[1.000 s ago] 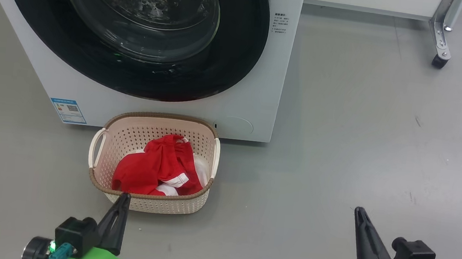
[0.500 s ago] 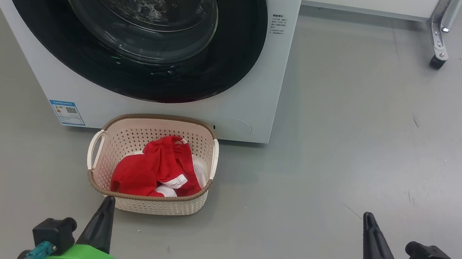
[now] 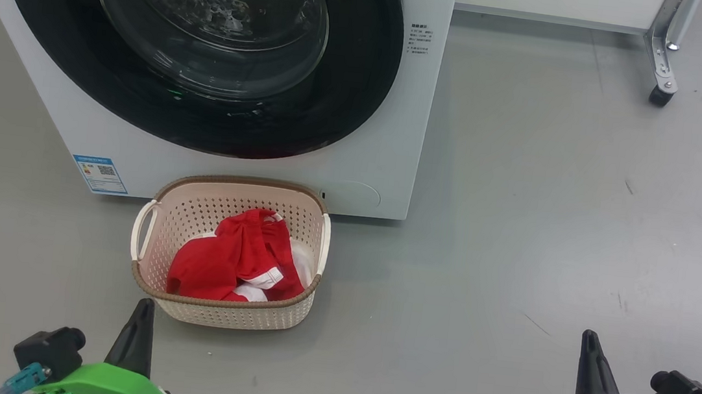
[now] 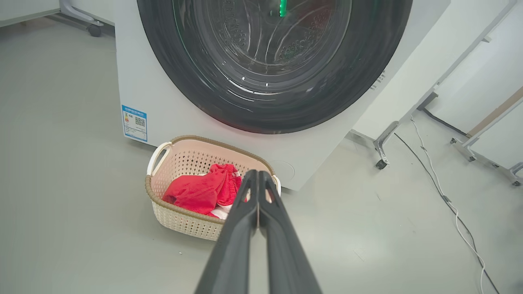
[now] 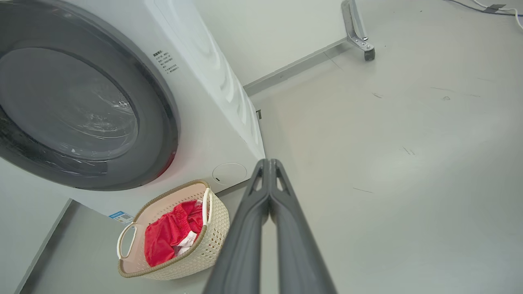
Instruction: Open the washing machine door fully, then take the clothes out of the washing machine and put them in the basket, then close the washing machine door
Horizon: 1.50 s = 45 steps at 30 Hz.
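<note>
No wording can be read. The washing machine (image 3: 394, 162) carries 1 small blue label (image 3: 100, 174) with a QR code, low on its front, just ahead of the left gripper (image 3: 144, 306). Its print is too small. A block of grey printed lines (image 3: 419, 40) beside the washing machine door (image 3: 362, 94), far ahead and left of the right gripper (image 3: 590, 340), is also illegible.

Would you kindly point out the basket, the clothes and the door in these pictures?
basket (image 3: 234, 315): head view, on its front wall.
clothes (image 3: 208, 267): head view, on the red fabric's middle.
door (image 3: 360, 74): head view, on the black ring's right side.
</note>
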Tool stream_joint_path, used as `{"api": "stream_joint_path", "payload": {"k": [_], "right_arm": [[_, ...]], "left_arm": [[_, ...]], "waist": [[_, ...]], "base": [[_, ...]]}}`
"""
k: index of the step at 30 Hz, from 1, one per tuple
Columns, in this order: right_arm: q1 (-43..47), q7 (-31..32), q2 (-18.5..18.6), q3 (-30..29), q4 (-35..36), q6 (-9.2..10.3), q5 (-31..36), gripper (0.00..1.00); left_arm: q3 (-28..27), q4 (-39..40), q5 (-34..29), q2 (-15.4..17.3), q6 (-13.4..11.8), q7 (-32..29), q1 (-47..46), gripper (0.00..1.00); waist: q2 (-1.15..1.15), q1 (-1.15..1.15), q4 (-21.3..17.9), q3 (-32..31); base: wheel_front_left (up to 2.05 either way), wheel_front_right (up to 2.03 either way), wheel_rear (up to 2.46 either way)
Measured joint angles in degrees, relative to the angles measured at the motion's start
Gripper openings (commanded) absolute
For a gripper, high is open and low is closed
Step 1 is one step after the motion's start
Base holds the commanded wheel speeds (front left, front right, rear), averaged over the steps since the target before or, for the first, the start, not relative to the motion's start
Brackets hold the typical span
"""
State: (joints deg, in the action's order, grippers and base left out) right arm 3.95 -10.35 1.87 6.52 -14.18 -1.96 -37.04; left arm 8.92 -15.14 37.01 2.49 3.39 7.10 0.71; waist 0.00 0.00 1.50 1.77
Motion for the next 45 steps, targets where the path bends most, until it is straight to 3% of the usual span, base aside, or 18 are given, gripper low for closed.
{"api": "stream_joint_path", "payload": {"k": [45], "right_arm": [[-3.68,7.87,1.74,-5.92,-0.36,-2.64,-34.46,0.00]], "left_arm": [[-7.53,-0.48,32.60,-0.03,2.03,-7.62,-2.01,0.00]], "waist": [[0.00,0.00,-0.88,-0.95]], "base": [[0.00,0.00,0.00]]}}
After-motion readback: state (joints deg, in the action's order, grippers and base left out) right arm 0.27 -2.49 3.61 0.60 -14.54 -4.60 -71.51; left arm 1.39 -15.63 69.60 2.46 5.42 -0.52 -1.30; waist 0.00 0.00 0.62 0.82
